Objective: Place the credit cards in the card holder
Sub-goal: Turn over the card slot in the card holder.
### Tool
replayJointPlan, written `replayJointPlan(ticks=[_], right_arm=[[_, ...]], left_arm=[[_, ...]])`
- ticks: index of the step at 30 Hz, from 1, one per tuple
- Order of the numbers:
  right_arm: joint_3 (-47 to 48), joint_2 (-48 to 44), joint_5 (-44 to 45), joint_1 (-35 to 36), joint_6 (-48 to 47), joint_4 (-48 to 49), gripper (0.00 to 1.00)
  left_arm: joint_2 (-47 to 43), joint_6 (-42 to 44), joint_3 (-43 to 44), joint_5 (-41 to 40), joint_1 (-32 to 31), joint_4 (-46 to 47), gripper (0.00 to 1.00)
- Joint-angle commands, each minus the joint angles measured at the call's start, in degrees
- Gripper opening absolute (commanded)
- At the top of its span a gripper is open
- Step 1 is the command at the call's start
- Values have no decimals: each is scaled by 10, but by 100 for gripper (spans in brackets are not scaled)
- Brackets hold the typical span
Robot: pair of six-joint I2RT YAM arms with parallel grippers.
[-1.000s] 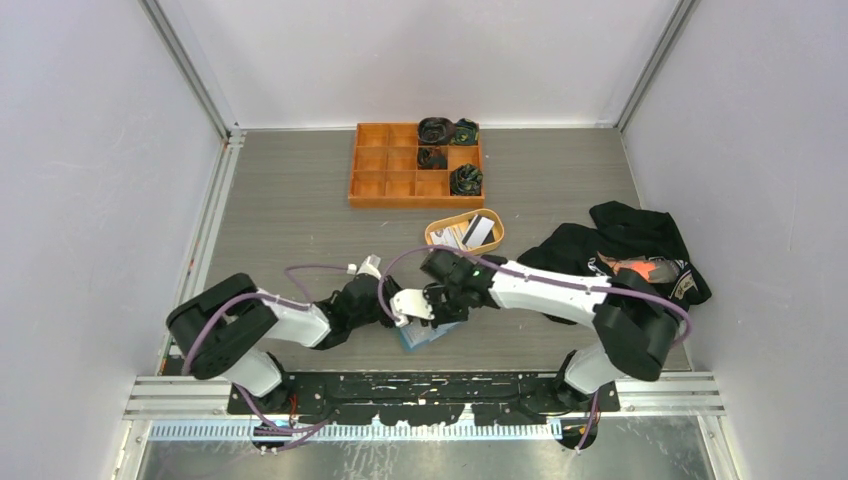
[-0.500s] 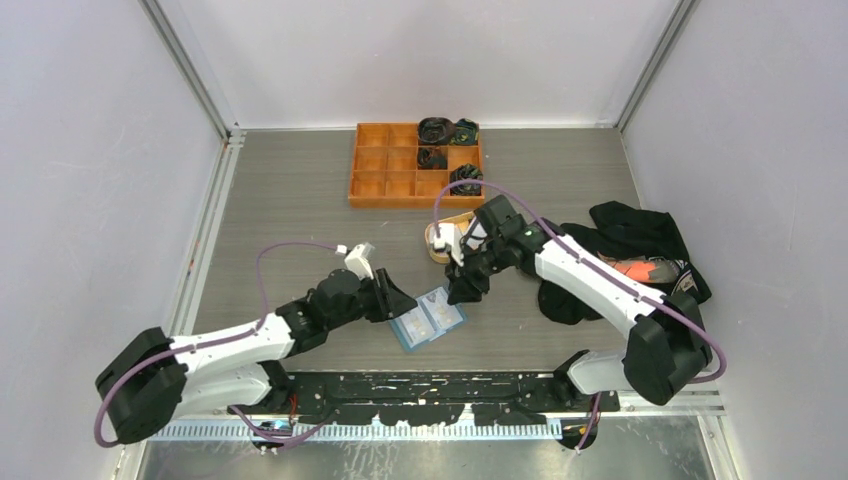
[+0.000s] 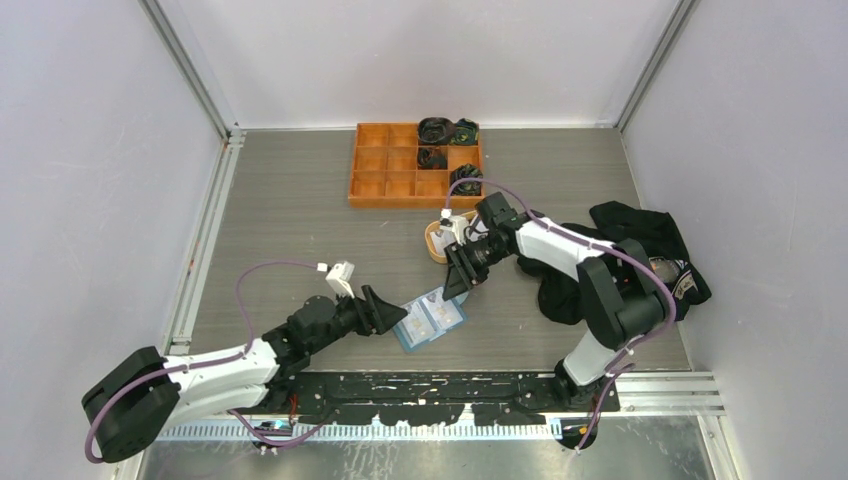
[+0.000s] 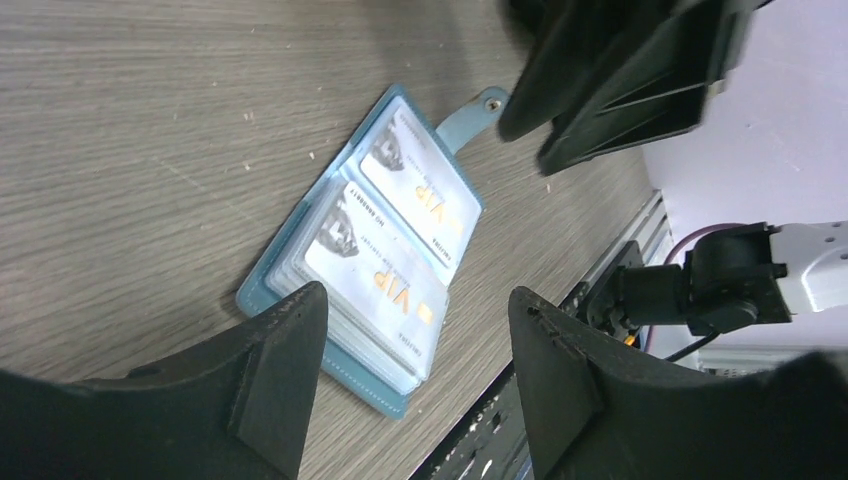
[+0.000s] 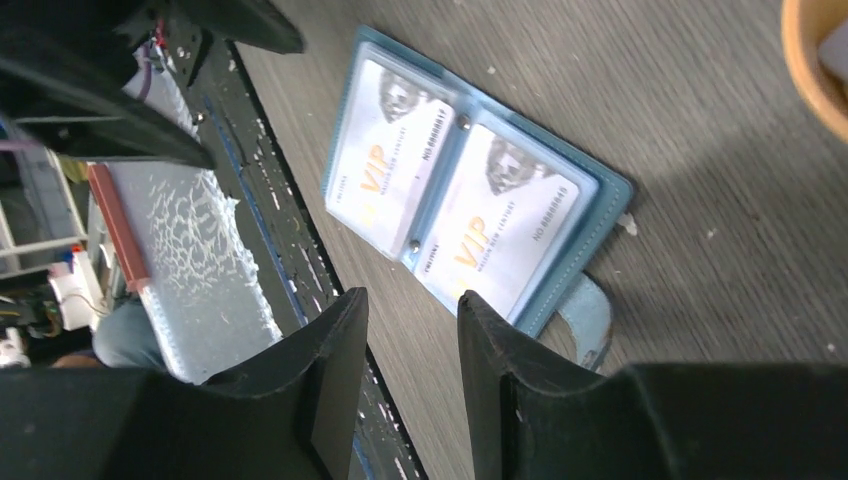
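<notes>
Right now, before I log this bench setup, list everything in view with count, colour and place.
card holder: one, blue, open at table's near centre
credit cards: two showing, white-grey, in the holder's clear slots
dish: one, tan, beyond the holder
tray: one, orange, far centre
bundles: four, dark, tray's right compartments
garment: one, black, right side
table: one, grey wood-grain
left fingers: two, black, apart, empty, left of the holder
right fingers: two, black, apart, empty, between holder and dish

Bright, even light from overhead on the grey wood-grain tabletop (image 3: 300, 200), shadows soft and faint. In the left wrist view, the right gripper's black fingers (image 4: 270, 380) blur at the upper right, and glare whitens the clear sleeves of the open blue folding card holder (image 4: 465, 120).
</notes>
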Motion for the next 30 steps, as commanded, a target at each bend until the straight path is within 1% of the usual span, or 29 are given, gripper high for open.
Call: replayJointPlan(ticks=[1,9,12,13,17,24,30], right_arm=[[28,20,30,1,53,12,44],[42,57,59,1,70,2,43],[44,67,60,2,76,1,43],[45,71,59,2,77,-1,43],[53,87,60,4,77,-15,42],[69,117,71,10,80,-35,41],[78,137,80,10,83,-48,41]], left_arm=[[9,2,11,-9,0,71,66],[67,-21,20,9,0,108,61],[94,-25,28,14,0,129,57],[103,-26,31,32,0,134,56],[149,-31,44,51,0,157,51],[210,-41,52,67,0,201,47],[242,-47,64,79,0,212,46]])
